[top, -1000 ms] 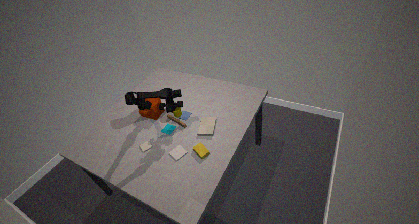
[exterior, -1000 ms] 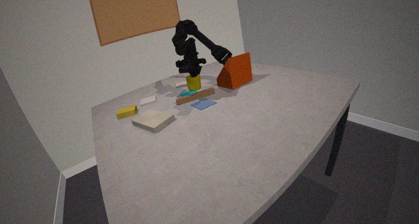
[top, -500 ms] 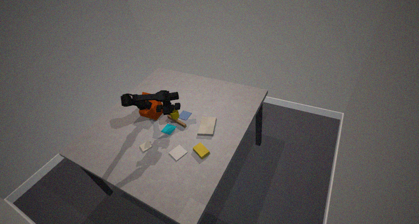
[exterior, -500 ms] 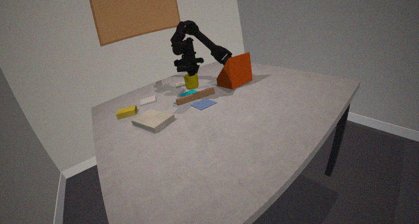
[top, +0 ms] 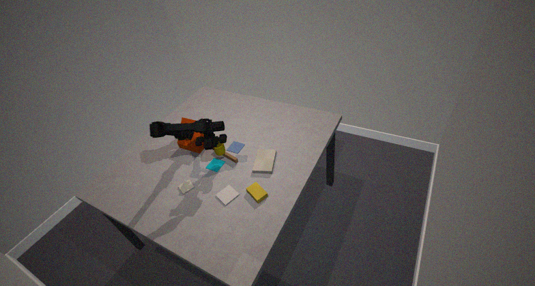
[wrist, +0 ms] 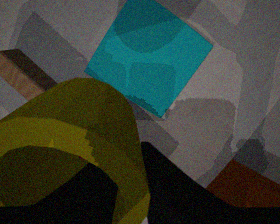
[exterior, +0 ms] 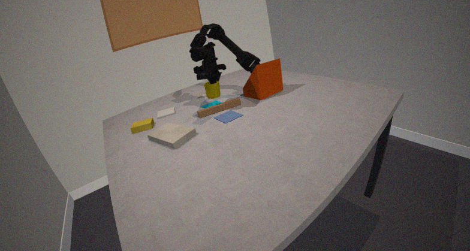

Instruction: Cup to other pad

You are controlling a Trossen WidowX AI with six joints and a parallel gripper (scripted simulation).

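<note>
A yellow cup [top: 219, 150] [exterior: 212, 90] [wrist: 98, 102] hangs in the air, roughly upright. My gripper [top: 215, 145] [exterior: 214, 81] is shut on its wall near the rim. The cyan pad [top: 215, 165] [exterior: 211, 104] [wrist: 151, 60] lies flat and close by; in the wrist view it is just beyond the cup, with shadows over it. The blue pad [top: 235, 147] [exterior: 228, 116] lies bare on the far side of a wooden bar from the cyan pad. No marbles show; the cup's inside is too dark to tell what it holds.
The wooden bar [top: 231, 157] [exterior: 219, 108] [wrist: 18, 75] stands between the pads. An orange wedge block [top: 191, 143] [exterior: 263, 79] [wrist: 246, 187] is near the arm. A cream slab [top: 264, 161] [exterior: 172, 135], a yellow block [top: 256, 191] [exterior: 142, 125] and a white tile [top: 227, 194] [exterior: 166, 112] lie farther off.
</note>
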